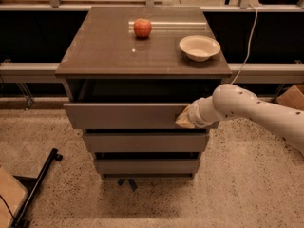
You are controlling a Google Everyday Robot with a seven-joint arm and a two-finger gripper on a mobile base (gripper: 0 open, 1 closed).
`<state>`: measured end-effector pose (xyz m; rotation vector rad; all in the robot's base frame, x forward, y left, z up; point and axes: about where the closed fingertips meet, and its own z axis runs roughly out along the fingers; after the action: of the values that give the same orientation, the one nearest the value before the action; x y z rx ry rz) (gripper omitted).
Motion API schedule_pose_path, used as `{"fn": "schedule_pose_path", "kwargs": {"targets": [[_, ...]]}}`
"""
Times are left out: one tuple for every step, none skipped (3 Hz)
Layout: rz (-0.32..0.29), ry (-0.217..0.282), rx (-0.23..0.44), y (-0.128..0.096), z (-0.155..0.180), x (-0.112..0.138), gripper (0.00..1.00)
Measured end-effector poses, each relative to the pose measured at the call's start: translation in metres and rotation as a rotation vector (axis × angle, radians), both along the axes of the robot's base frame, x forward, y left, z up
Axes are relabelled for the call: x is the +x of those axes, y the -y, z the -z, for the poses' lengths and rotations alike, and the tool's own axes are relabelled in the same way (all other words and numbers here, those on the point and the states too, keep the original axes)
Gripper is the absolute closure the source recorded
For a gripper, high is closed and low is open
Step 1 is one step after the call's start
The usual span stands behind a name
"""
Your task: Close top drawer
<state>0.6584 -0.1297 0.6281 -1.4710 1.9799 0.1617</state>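
Note:
The top drawer (123, 116) is the uppermost grey drawer of the brown-topped cabinet (109, 56). It stands out only a little from the cabinet, with a dark gap above its flat front. My gripper (184, 119) comes in from the right on a white arm and presses against the right part of the drawer front.
A red apple (142, 27) and a pale bowl (199, 47) sit on the cabinet top. Two lower grey drawer fronts (145, 141) lie under the top one. A black stand leg (38, 186) lies on the speckled floor at the left. A cardboard box (290, 98) stands at the right.

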Motion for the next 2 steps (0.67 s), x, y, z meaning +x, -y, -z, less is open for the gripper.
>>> {"fn": "schedule_pose_path", "kwargs": {"targets": [[0.009,0.027,0.012,-0.0016,0.0001,0.0148,0.81],[0.006,0.025,0.013,-0.0033,0.0017,0.0144,0.58]]}}
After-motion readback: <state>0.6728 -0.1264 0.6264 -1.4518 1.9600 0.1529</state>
